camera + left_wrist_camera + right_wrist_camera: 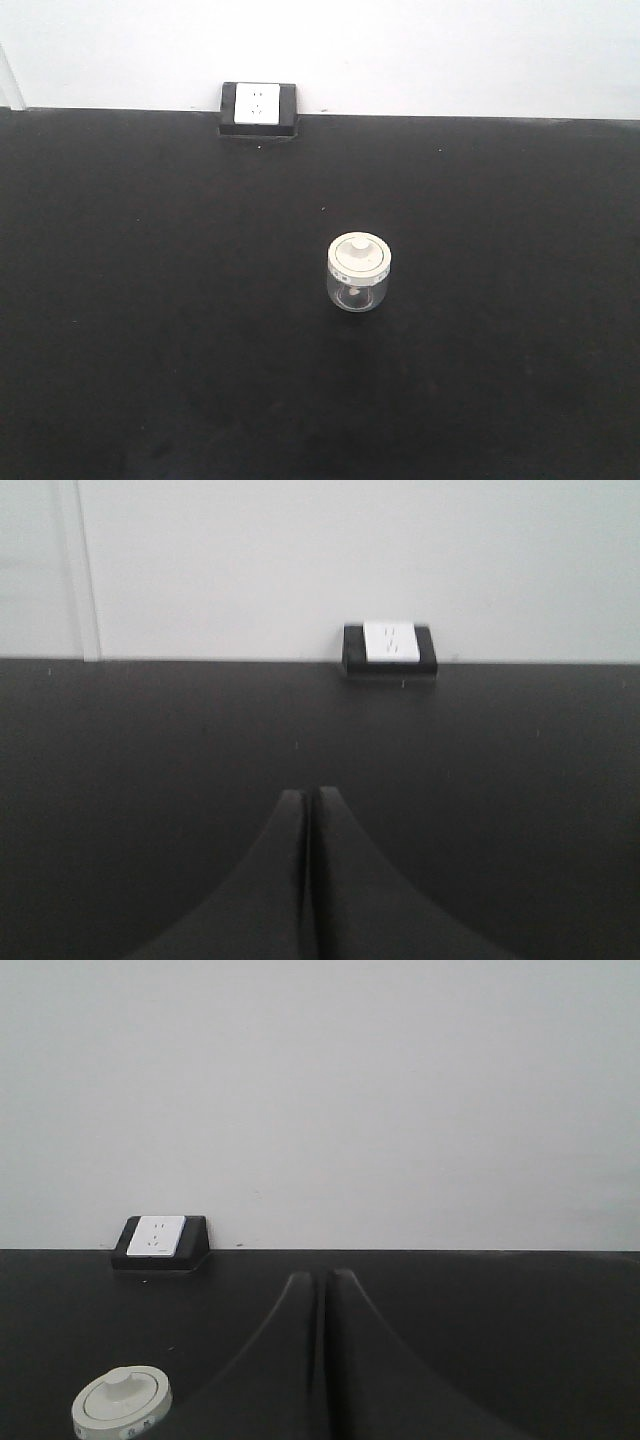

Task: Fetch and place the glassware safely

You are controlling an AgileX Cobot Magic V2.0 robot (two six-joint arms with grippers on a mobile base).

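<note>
Jar [357, 273]: one item, upright on the black table [150, 330], just right of the table's centre in the front view. Its axis runs vertical, lid up, base flat on the surface. Squat form, about as wide as tall, so no long axis stands out.

Appearance: clear glass body with rounded lower wall; the dark table shows through it, with pale glints near the base. The inside is not clear enough to tell contents. Lid [358, 253] round, cream-white, with a small central knob and tiny dark marks on its rim. In the right wrist view only the lid [122, 1401] shows, at the frame's 7 o'clock corner, cut by the lower edge.

Surroundings: bare table on all sides of the jar; nothing touches it. Socket block [259, 108], black housing with white face, lies at about 11 o'clock from the jar, well apart, at the table's far edge against the white wall [420, 50].

Right gripper [321, 1290]: dark fingers pressed together, only a thin seam between them, holding nothing. It hangs over the table with the jar at its 8 o'clock, apart from it.

Left gripper [307, 800]: fingers likewise closed tip to tip, empty, over bare table; socket block [390, 648] at its 1 o'clock. The jar does not show in this view.
</note>
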